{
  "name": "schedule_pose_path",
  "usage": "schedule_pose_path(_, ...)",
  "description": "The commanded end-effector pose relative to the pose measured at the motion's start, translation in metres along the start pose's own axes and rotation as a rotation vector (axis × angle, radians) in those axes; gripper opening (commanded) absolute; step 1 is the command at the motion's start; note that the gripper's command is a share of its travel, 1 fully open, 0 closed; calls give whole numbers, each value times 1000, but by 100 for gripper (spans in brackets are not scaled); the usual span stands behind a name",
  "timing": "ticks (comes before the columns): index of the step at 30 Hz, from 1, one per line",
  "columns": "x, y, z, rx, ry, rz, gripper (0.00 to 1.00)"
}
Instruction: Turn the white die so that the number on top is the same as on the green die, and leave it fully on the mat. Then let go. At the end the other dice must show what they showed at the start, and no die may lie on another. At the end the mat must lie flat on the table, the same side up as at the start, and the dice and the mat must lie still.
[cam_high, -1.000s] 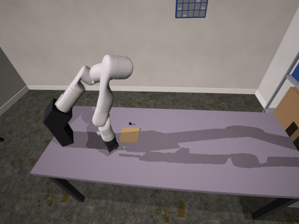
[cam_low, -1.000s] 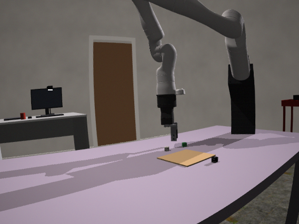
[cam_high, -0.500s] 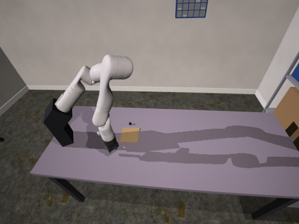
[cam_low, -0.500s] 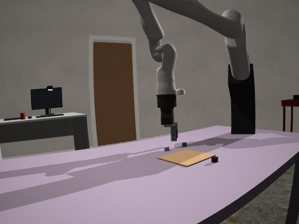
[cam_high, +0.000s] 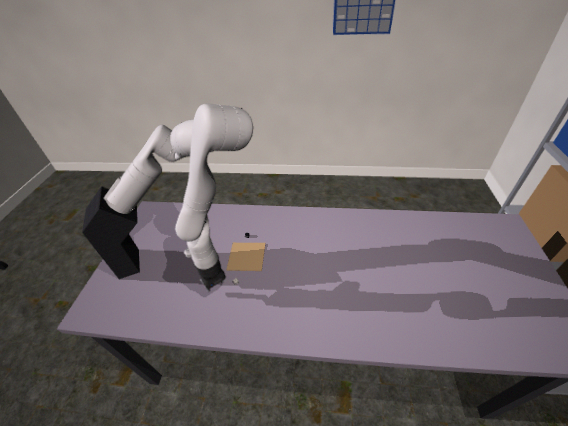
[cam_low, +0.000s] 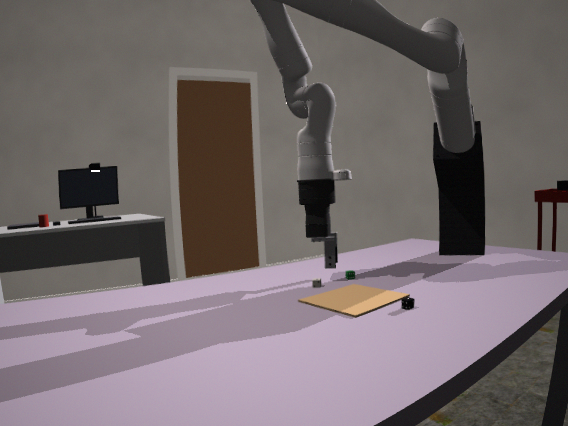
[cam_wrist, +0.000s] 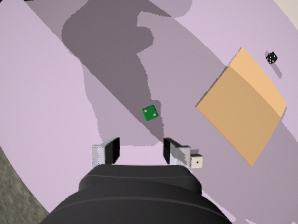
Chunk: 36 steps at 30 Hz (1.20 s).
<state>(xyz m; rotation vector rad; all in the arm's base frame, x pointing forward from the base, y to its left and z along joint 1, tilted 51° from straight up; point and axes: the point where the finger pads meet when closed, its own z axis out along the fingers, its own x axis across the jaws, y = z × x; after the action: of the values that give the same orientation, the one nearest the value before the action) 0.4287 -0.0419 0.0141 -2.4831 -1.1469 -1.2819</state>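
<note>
Purple table (cam_high: 400, 335) (cam_low: 280, 370) (cam_wrist: 40, 90), green die (cam_low: 350, 274) (cam_wrist: 150, 113) hidden from top

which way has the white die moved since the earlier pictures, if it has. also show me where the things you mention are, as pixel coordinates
No, the white die (cam_high: 235, 281) (cam_low: 316, 283) (cam_wrist: 197, 161) has not visibly moved: in the top view it lies just off the same edge of the orange mat (cam_high: 246, 257) (cam_low: 354, 300) (cam_wrist: 242, 107).
</note>
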Motion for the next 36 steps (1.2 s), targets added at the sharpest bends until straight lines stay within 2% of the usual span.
schedule_pose_path(1,-1,-1,0,0,0,2,100)
schedule_pose_path(20,16,-9,0,0,0,2,100)
schedule_pose_path(36,69,-34,0,0,0,2,100)
